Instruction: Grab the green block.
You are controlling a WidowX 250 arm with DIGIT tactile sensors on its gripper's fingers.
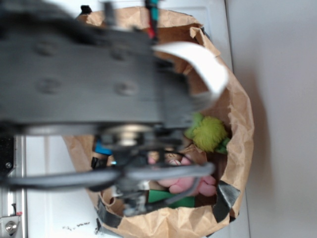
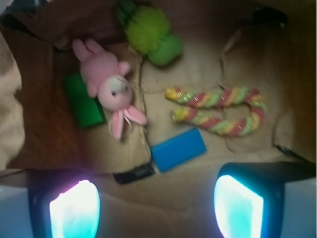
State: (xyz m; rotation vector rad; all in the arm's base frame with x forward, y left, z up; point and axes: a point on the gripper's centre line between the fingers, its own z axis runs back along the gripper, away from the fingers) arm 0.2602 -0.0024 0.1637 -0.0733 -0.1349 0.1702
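A white panelled surface is lying under the paper bag, with a plain grey wall running at three o'clock.

green block: partly under the pink bunny
gripper: fingers cut by the lower edge
bag inside, exterior view: mostly hidden behind blurred arm

Pink bunny lies against green block, covering its right edge; bag wall close on its left. Bare bag floor near the block and around blue block. Rope toy sits right, well apart.
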